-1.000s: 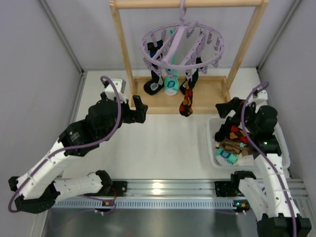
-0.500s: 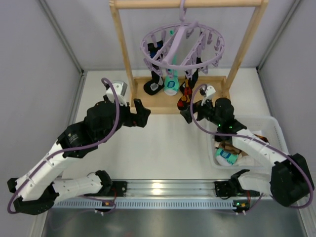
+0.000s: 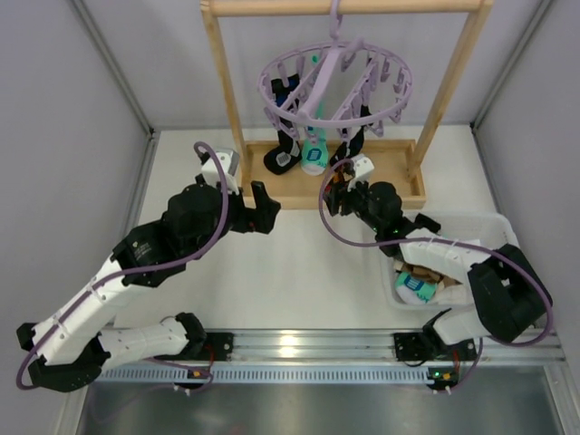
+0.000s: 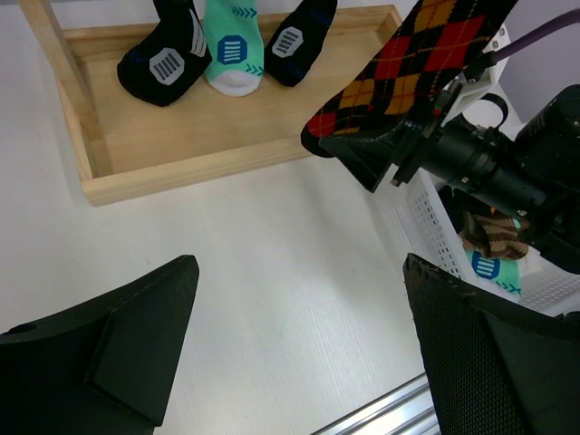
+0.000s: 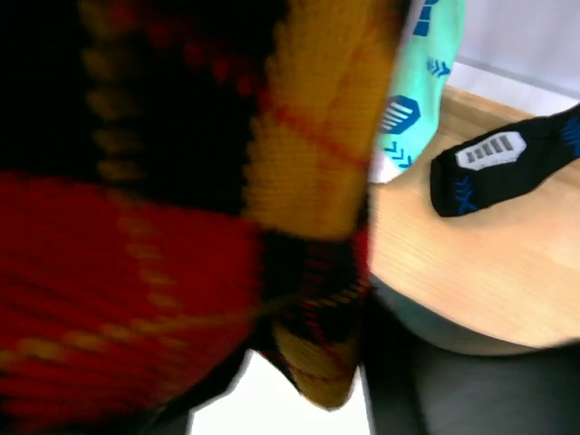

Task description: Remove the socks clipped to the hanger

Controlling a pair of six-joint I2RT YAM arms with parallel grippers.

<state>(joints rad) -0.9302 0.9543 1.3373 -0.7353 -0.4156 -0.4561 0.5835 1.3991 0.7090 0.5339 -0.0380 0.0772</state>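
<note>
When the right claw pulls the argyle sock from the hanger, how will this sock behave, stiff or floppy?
Probably floppy: the argyle sock is knitted fabric and hangs limp. Likely light, being small and thin, so little force should move it. It may stretch before the hanger lets go.

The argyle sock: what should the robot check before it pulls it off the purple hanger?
1. Right hand at the argyle sock: ok, it sits against the toe end.
2. Hand closed on the sock: not yet; the right hand is still closing.
3. Left hand out of the way: ok, open, empty, off to one side.
4. Teal sock and black socks clear: ok, hanging apart over the wooden tray.
5. Basket ready: ok, open-topped beside the right arm.
</note>
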